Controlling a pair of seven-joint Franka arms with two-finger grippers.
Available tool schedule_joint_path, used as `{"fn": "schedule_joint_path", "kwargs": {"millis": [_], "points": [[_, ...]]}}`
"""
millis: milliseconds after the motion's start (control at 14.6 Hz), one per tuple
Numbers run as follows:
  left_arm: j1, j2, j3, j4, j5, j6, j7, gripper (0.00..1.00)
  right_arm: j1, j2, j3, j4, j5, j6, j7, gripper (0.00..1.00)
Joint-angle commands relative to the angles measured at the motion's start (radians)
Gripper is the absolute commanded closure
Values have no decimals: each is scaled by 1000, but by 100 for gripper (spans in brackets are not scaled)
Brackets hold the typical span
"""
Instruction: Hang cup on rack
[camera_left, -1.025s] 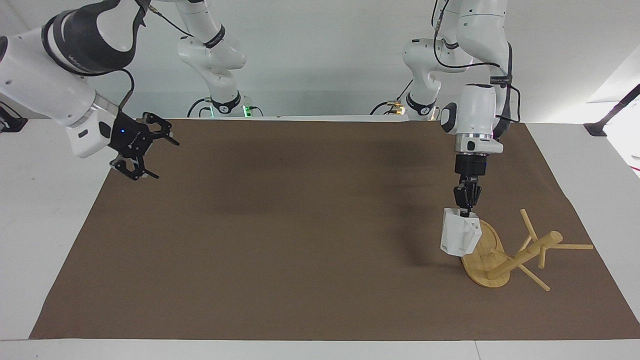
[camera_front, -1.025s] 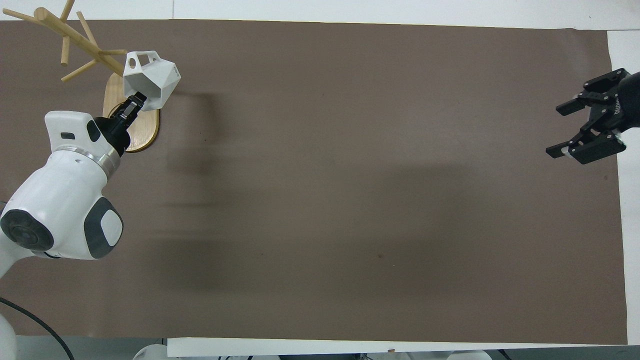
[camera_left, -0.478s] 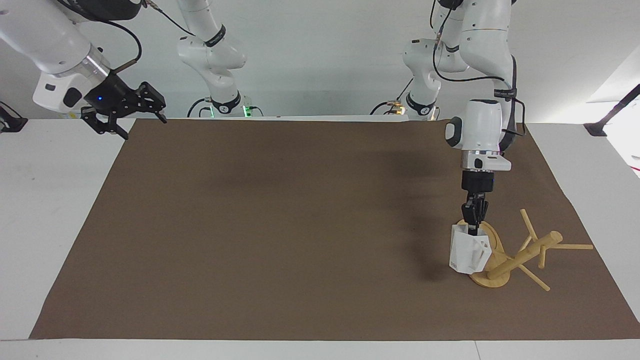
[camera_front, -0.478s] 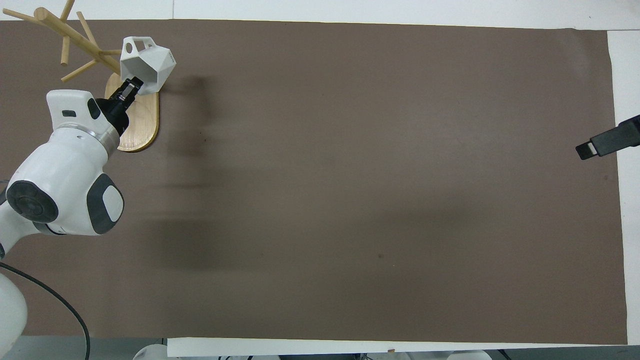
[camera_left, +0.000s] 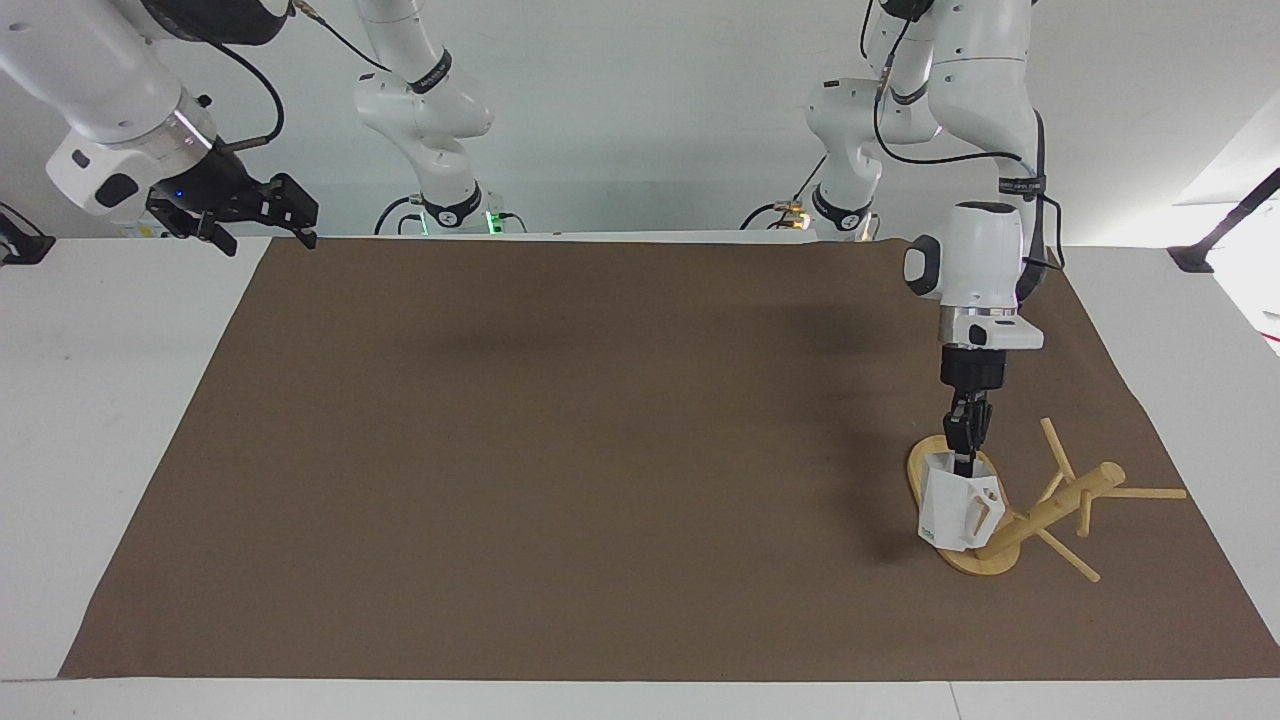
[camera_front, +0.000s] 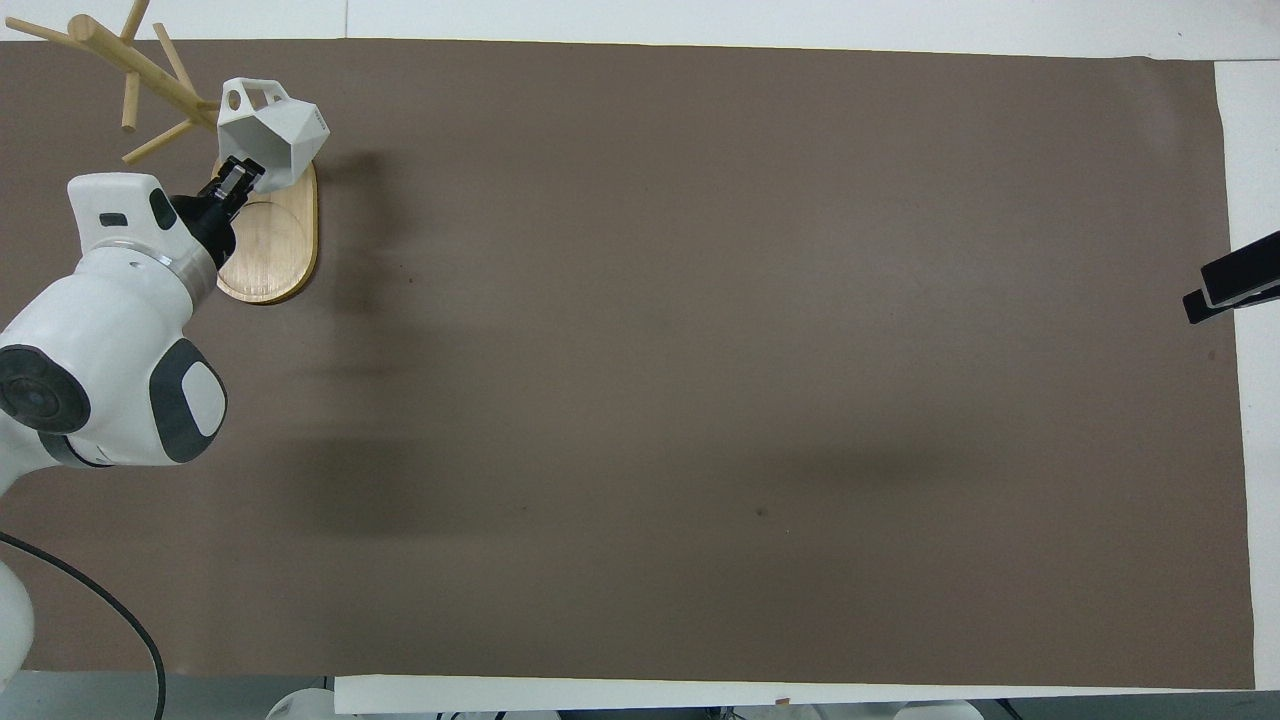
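Note:
The white faceted cup (camera_left: 957, 510) hangs from my left gripper (camera_left: 966, 452), which is shut on its rim. The cup is over the oval base (camera_left: 922, 466) of the bamboo rack (camera_left: 1052, 512), at the left arm's end of the table, with its angular handle turned toward the rack's post. In the overhead view the cup (camera_front: 272, 135) sits just beside the lower pegs of the rack (camera_front: 150, 72), with the left gripper (camera_front: 234, 181) over the base (camera_front: 285, 250). My right gripper (camera_left: 243, 212) is open and empty, raised over the mat's corner near its own base; only a fingertip (camera_front: 1235, 288) shows overhead.
A brown mat (camera_left: 600, 450) covers most of the white table (camera_left: 110, 380). Nothing else stands on the mat. The rack's pegs (camera_left: 1145, 492) stick out toward the left arm's edge of the mat.
The left gripper has carried the cup lower and closer to the rack's post, over the base. The right arm has drawn back and up toward its own base.

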Motion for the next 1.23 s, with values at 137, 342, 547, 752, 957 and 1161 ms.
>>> {"fn": "schedule_joint_path", "kwargs": {"millis": [137, 342, 547, 752, 957, 1161], "points": [[22, -11, 0, 110, -3, -292, 5, 0, 43, -80, -22, -88, -36, 17, 84, 0], [29, -81, 5, 154, 4, -484, 25, 0, 37, -74, -26, -93, -33, 22, 85, 0], [71, -173, 6, 252, 7, -791, 134, 0, 35, -67, -29, -99, -33, 31, 85, 0], [94, -198, 8, 428, 8, -1136, 263, 0, 29, -65, -29, -99, -28, 55, 81, 0], [91, -194, 5, 625, 40, -1453, 381, 0, 34, -67, -29, -99, -28, 57, 81, 0], [83, -181, 0, 743, 59, -1678, 592, 0, 35, -65, -29, -99, -28, 56, 81, 0]]}}
